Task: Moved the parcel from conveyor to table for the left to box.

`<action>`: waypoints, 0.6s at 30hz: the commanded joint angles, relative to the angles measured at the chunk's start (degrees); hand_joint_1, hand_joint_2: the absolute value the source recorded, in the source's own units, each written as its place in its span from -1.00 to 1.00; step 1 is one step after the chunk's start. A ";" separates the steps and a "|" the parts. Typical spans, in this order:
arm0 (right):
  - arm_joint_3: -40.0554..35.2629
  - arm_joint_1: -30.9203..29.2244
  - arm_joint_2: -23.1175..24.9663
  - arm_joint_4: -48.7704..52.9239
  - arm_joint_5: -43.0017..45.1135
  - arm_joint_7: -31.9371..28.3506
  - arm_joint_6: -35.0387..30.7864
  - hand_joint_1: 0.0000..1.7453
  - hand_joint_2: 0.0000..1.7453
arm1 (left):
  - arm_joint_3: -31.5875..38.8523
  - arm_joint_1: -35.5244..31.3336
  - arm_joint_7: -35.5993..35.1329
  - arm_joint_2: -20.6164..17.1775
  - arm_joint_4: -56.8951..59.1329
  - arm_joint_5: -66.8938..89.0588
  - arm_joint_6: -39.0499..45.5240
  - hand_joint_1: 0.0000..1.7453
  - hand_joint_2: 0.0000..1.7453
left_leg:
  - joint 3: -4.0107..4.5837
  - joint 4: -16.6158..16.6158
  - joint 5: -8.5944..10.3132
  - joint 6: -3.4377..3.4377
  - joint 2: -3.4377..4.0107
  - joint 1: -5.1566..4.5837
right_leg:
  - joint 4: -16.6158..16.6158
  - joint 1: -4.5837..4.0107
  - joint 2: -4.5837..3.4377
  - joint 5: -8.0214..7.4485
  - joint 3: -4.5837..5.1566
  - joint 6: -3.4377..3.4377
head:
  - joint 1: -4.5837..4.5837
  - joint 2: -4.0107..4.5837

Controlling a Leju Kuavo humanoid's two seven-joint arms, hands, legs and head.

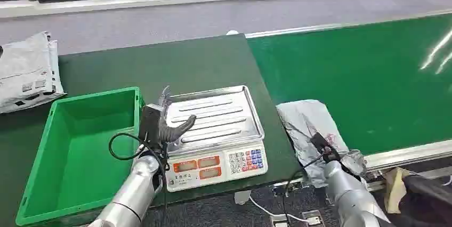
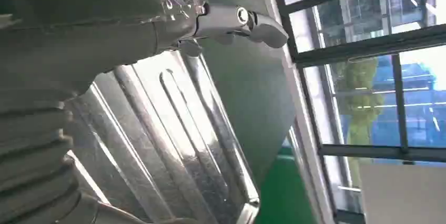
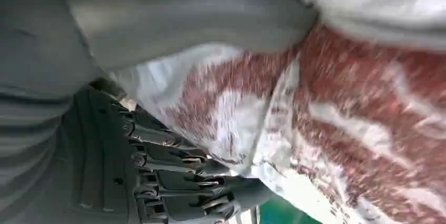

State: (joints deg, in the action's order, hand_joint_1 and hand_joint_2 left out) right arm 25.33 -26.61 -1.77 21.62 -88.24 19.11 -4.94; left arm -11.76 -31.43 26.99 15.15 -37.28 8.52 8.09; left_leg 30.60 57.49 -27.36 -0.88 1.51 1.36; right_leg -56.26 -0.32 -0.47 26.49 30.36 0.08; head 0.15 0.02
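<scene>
Right now I see my right hand (image 1: 341, 159) down at the near edge of the green conveyor (image 1: 362, 78), with the grey parcel (image 1: 308, 126) under it. The parcel lies partly on the belt and partly over the gap beside the dark green counter (image 1: 176, 62), just right of the scale (image 1: 216, 131). In the right wrist view the dark fingers (image 3: 173, 182) are curled against the crinkled plastic of the parcel (image 3: 315, 119), which shows reddish print through the wrap, so I read that hand as grasping it.

My left hand (image 1: 168, 123) hovers at the left edge of the scale's steel tray (image 1: 224, 112); its fingers are released and apart, thumb reaching out over the ribbed pan, nothing held. The left wrist view shows the thumb (image 2: 242, 24) above the tray (image 2: 173, 145).

The green box (image 1: 37, 168) sits at the counter's left end, with a clear gap between it and the scale's left side. Beyond it, at the far left of the counter, lies a small stack of grey mailers (image 1: 26, 70).
</scene>
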 commanded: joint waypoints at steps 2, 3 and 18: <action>-2.33 1.75 1.07 -6.20 3.36 -3.87 -1.92 1.00 1.00 | 0.96 1.62 -0.69 -1.65 -1.41 -0.44 -1.10 -1.00 1.00 | 1.57 0.24 0.56 0.25 0.09 -0.10 | -0.09 0.02 -0.14 -0.60 1.41 0.08 | 0.00 0.00; -2.06 1.33 1.11 -6.01 4.56 -5.05 -2.76 1.00 1.00 | 0.94 1.60 -0.94 -1.69 -1.62 -0.59 -1.27 -1.00 1.00 | 1.55 0.19 0.57 0.26 0.26 -0.07 | 0.04 0.02 -0.34 -0.74 1.40 0.26 | 0.00 0.00; -2.49 -3.89 -0.08 -2.43 10.06 -10.61 -8.80 1.00 1.00 | 1.49 2.08 -1.50 -2.68 -2.61 -1.38 -1.62 -1.00 1.00 | 1.81 0.31 0.58 0.59 1.11 -0.20 | 0.14 0.28 -1.13 -1.37 1.76 0.69 | 0.00 0.00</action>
State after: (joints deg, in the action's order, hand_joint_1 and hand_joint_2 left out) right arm 24.98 -27.30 -3.06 21.79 -79.04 9.81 -14.20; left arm -11.76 -30.08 25.81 14.84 -41.66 7.17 6.71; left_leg 31.40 57.62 -27.09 -0.31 2.69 1.34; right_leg -55.83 -0.20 -1.61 25.43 31.05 0.79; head 0.15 0.02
